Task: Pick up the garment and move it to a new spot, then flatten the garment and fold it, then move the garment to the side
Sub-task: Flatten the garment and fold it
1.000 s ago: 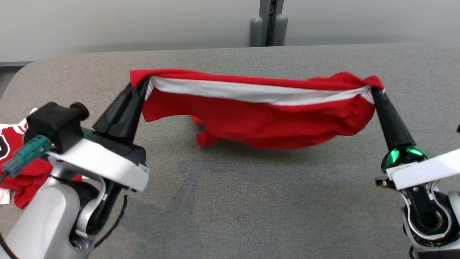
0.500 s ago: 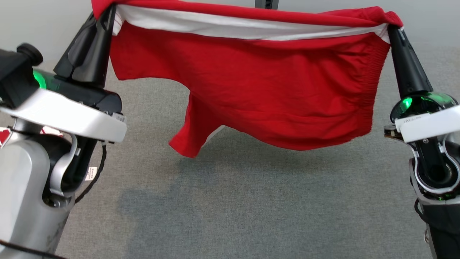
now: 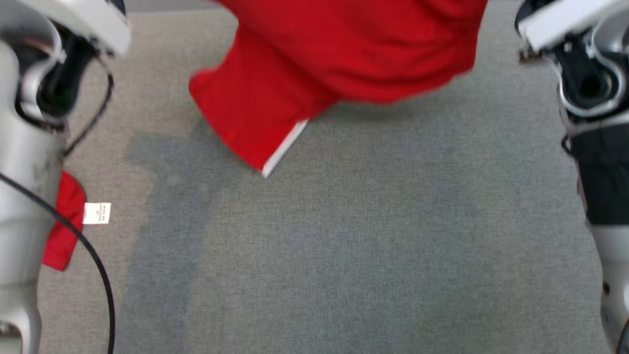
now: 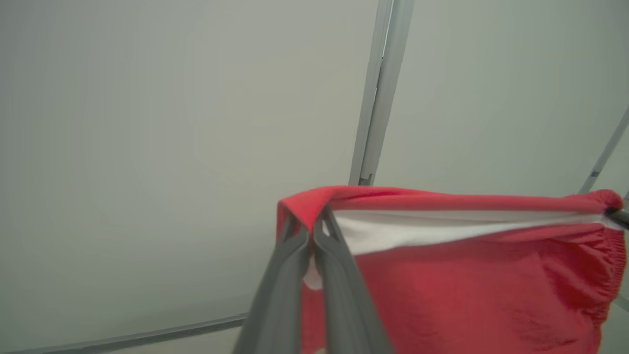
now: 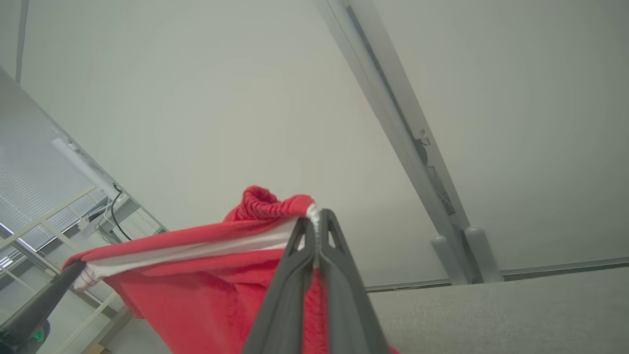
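Head view, left to right. The left forearm (image 3: 24,123) rises along the 9 o'clock edge, a black cable (image 3: 93,255) looping down beside it. At 8 o'clock a second red cloth (image 3: 61,231) with a white label (image 3: 97,213) lies on the grey table (image 3: 344,255), partly hidden by that arm. The garment (image 3: 344,54), red, hangs from the 12 o'clock edge above the table; one white-hemmed leg or sleeve droops toward 11 o'clock of centre, and its shadow falls on the table below. The right forearm (image 3: 597,162) stands along the 3 o'clock edge.

Left wrist view. It shows the grip, which lies above the head view's frame: the left gripper (image 4: 311,225) is pinched tight on a corner of the garment's top edge, where a white inner band shows. The edge runs taut toward 3 o'clock, where the other gripper's dark tip meets it. Behind stand a pale wall and a grey post (image 4: 378,98).

Right wrist view. The right gripper (image 5: 317,220) is clamped likewise on the opposite, bunched corner. The cloth stretches toward 8 o'clock to the left gripper's tip. Both arms are raised, fingers angled upward, the garment spread between them.
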`<state>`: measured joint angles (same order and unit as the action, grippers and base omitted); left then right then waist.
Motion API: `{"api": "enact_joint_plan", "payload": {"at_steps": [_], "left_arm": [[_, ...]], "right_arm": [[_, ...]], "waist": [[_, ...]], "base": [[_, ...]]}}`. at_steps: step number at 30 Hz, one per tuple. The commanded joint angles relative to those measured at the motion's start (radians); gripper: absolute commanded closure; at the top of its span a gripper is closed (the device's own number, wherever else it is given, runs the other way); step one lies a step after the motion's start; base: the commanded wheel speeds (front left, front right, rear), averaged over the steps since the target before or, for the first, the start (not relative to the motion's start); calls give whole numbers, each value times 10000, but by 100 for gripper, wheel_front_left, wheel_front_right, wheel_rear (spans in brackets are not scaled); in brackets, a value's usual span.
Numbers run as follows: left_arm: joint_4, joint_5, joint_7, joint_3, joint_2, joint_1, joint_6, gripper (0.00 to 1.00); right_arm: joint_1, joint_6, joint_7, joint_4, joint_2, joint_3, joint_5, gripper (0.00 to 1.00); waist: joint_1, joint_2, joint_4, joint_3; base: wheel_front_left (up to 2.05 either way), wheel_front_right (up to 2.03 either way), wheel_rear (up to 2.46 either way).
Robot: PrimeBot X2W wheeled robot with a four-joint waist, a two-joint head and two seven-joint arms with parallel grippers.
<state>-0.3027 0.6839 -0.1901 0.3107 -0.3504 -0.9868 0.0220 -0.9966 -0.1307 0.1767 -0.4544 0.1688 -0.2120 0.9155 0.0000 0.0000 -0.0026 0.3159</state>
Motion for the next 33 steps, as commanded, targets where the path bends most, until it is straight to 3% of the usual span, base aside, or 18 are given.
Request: {"api": "enact_joint_plan", "payload": {"at_steps": [1, 8, 13, 19, 25, 33], "left_arm": [[-349, -17, 119, -96, -34, -409, 44, 100], [-3194, -400, 1649, -201, 364, -2906, 444, 100], [-4451, -438, 2639, 156, 878, -3556, 847, 100], [-4983, -32, 3516, 665, 1496, -2068, 1063, 100], [-4610, 548, 4142, 1075, 1880, -114, 1098, 100], [-3601, 826, 4346, 1507, 1563, 1944, 1096, 100]], "right_arm": [[-359, -3, -92, -299, -35, 10, -85, 100], [-3083, 2, -1061, -3017, -554, 2, -219, 100], [-3774, 1, -1468, -4118, -625, -538, -159, 100], [-2628, -3, -1411, -4303, -333, -1568, 113, 100], [-642, -3, -1070, -3408, 163, -2345, 1250, 100], [1874, 1, -722, -1704, 819, -2860, 2700, 100]], "waist": [[0, 0, -50, 407], [0, 0, -122, 1012], [0, 0, 52, 1627], [0, 0, 251, 2057], [0, 0, 390, 2087], [0, 0, 327, 1854]], "base": [[0, 0, 0], [0, 0, 0], [0, 0, 0], [0, 0, 0], [0, 0, 0], [0, 0, 0]]}}
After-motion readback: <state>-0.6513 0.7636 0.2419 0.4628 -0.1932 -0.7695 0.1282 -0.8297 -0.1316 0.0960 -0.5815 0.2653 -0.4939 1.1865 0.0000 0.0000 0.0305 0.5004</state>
